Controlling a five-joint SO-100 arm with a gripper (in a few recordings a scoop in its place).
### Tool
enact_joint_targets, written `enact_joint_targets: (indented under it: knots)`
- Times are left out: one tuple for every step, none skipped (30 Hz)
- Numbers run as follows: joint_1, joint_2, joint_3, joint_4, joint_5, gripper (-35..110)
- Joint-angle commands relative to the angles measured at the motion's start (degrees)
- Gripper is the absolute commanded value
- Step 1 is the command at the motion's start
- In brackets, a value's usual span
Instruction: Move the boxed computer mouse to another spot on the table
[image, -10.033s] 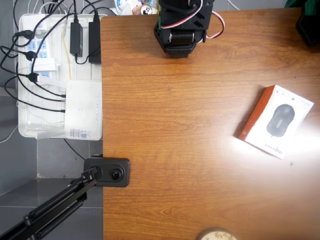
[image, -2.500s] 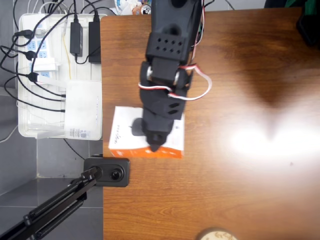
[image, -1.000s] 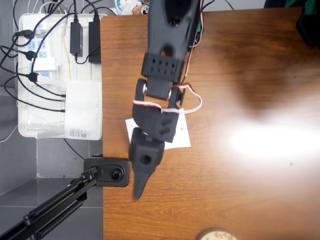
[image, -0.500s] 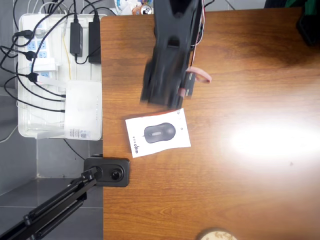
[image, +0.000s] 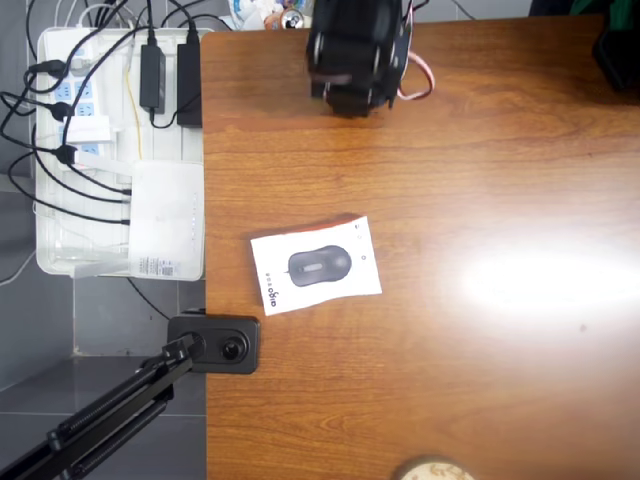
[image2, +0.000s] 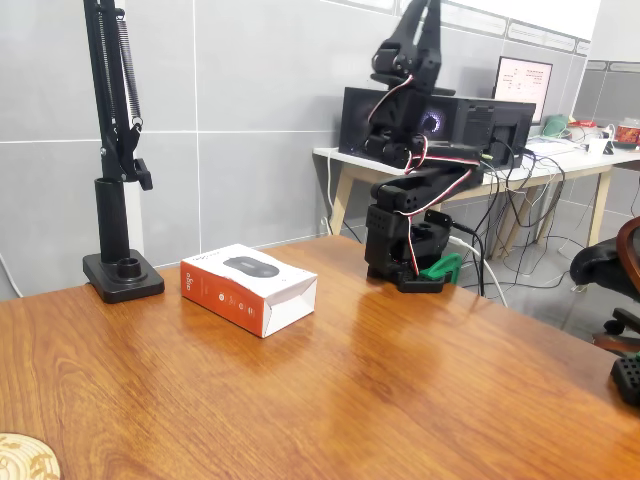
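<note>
The boxed computer mouse (image: 315, 265) lies flat on the table (image: 480, 380) near its left edge in the overhead view, white face up with the dark mouse picture showing. Its orange-red side (image2: 225, 292) faces the fixed view. My arm (image: 355, 55) is folded back at the table's far edge, well apart from the box and blurred by motion. In the fixed view my gripper (image2: 460, 152) sits above the arm's base, holding nothing; whether its jaws are open or shut is not clear.
A black clamp-mounted camera (image: 215, 343) sits at the table's left edge just below the box, its stand (image2: 120, 270) beside the box. A white tray (image: 60, 150) of power strips and cables hangs left of the table. A round wooden coaster (image: 432, 468) lies at the near edge.
My gripper let go of the box at the left side of the table, and the arm pulled back to the far edge. The box has stayed put over the last half second.
</note>
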Motion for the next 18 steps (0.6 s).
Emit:
enact_joint_targets:
  knots:
    - [0.35, 3.87, -0.18, -4.39, -1.41, 0]
    - [0.35, 3.78, -0.18, -4.57, 0.79, 0]
    - [0.00, 3.87, -0.18, -4.48, 3.96, 0]
    - [-0.09, 3.87, -0.18, -4.39, 7.21, 0]
    - [-0.09, 3.87, -0.18, -4.39, 10.46, 0]
    - [-0.26, 3.87, -0.18, -4.39, 13.18, 0]
    - [-0.79, 3.87, -0.18, -4.39, 15.82, 0]
    - [-2.02, 3.87, -0.18, -4.39, 17.93, 0]
    - [-3.25, 3.87, -0.18, -4.39, 18.46, 0]
    - [-4.48, 3.87, -0.18, -4.39, 18.54, 0]
    - [-5.62, 3.87, -0.18, -4.39, 18.37, 0]
    - [-6.42, 3.87, -0.18, -4.39, 17.75, 0]
    - [-6.86, 3.87, -0.18, -4.39, 17.67, 0]
    - [-6.94, 3.87, -0.18, -4.39, 17.58, 0]
    - [-7.03, 3.87, -0.18, -4.39, 17.67, 0]
    - [-7.03, 3.87, -0.18, -4.39, 17.93, 0]
    - [-7.03, 3.96, -0.18, -4.39, 18.02, 0]
    - [-7.03, 3.96, -0.18, -4.39, 18.02, 0]
